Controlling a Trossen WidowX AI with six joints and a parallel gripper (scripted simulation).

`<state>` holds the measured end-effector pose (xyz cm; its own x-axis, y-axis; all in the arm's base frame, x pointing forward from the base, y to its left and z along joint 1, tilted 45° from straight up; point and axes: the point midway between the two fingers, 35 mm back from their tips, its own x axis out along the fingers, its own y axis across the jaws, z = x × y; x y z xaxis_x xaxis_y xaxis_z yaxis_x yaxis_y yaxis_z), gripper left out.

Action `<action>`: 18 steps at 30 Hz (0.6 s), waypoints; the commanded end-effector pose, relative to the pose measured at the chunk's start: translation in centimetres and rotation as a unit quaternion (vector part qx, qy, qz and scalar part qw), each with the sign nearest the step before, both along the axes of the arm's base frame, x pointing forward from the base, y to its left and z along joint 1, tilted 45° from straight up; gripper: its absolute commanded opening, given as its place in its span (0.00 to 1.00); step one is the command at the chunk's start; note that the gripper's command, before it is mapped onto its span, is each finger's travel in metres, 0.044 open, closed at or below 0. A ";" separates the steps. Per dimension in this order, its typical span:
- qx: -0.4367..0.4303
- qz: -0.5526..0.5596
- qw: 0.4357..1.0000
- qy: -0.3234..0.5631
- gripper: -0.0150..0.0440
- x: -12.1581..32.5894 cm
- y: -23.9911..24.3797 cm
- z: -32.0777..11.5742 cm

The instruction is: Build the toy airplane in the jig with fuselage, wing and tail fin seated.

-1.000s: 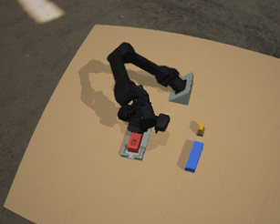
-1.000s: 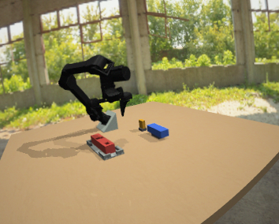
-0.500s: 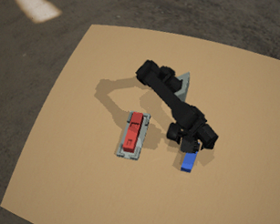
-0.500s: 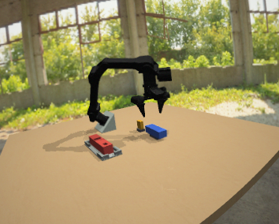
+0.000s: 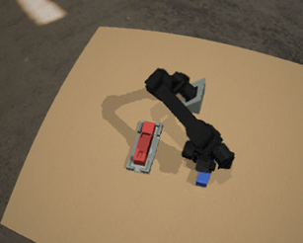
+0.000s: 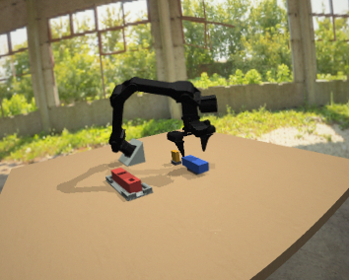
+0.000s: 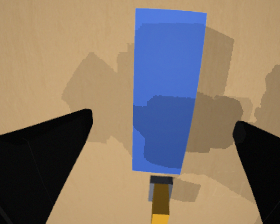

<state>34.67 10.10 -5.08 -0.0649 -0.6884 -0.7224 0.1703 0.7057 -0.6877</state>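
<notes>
Tan counter (image 5: 98, 186) (image 6: 148, 237) (image 7: 40, 50) set before broken-paned windows (image 6: 101, 30), red fuselage (image 5: 144, 146) (image 6: 126, 180) seated in grey jig (image 5: 153, 155) (image 6: 129, 195), pincer (image 5: 209, 164) (image 6: 192, 150) (image 7: 164, 122) held apart above blue wing (image 5: 203, 179) (image 6: 195, 164) (image 7: 165, 75), yellow fin (image 6: 175, 157) (image 7: 160, 202) cut off in wrist view.

The fuselage (image 5: 143, 144) (image 6: 126, 180) is red, its cradle (image 5: 155, 152) (image 6: 129, 196) gray. A plain blue block (image 5: 202, 179) (image 6: 195, 164) (image 7: 165, 75) and a two-tone piece (image 6: 175, 157) (image 7: 160, 199) (yellow-orange and dark gray) contrast with the tan tabletop (image 5: 86, 207) (image 6: 148, 237) (image 7: 40, 50).
</notes>
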 end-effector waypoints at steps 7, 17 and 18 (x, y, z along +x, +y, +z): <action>-0.002 0.003 1.000 0.000 1.00 -0.1 -1.1 -1.1; -0.003 0.003 1.000 0.000 1.00 -0.1 -2.2 -2.3; -0.003 0.003 1.000 0.000 1.00 -0.2 -2.3 -2.4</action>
<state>34.54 8.19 -7.10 -0.0635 -0.6885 -0.7224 0.1699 0.7058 -0.6877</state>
